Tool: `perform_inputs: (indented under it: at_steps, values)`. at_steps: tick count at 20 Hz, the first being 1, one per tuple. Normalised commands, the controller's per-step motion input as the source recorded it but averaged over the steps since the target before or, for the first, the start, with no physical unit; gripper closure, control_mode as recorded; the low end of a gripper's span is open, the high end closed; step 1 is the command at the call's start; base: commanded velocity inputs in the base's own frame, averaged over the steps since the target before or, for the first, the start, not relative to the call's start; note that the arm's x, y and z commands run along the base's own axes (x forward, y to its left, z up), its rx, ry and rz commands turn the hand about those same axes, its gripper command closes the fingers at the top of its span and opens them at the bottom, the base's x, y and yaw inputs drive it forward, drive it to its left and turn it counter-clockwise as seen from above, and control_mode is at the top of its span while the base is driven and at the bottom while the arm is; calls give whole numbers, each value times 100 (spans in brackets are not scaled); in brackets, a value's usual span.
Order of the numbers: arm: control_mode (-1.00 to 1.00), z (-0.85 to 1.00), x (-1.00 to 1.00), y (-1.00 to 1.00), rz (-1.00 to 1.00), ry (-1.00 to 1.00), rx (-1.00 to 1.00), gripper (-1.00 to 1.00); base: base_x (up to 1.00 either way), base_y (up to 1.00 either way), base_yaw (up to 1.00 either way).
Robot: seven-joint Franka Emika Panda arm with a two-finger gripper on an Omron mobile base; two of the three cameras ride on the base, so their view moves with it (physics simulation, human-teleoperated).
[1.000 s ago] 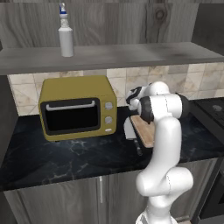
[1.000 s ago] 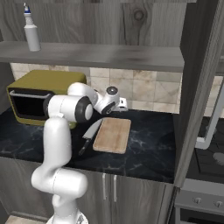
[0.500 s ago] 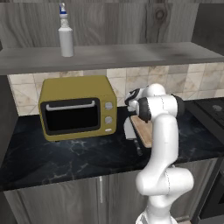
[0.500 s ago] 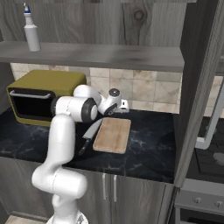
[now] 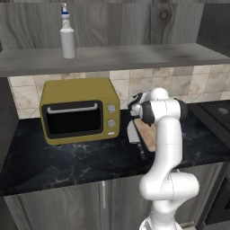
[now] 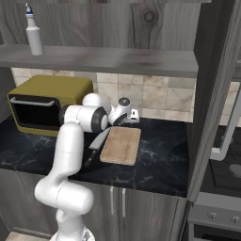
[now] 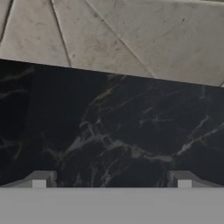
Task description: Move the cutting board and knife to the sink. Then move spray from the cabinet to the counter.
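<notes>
On the cabinet [image 5: 112,58], the spray [image 5: 67,33] carries no legible label.

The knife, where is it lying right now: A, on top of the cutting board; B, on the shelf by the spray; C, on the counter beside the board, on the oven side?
C: the knife lies on the counter between the board and the oven.

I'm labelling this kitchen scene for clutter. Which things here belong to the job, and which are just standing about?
Job: cutting board, knife, spray on the cabinet shelf, counter, open gripper.

Standing about: yellow oven, tiled wall.
</notes>
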Motion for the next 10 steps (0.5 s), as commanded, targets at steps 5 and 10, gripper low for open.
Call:
perform_inputs:
  at_steps: [5,10]
  values:
    - [-100,-19,-1,0,0,0,0,-100,0,0,0]
    - [-100,-17,-2,0,0,0,0,-100,0,0,0]
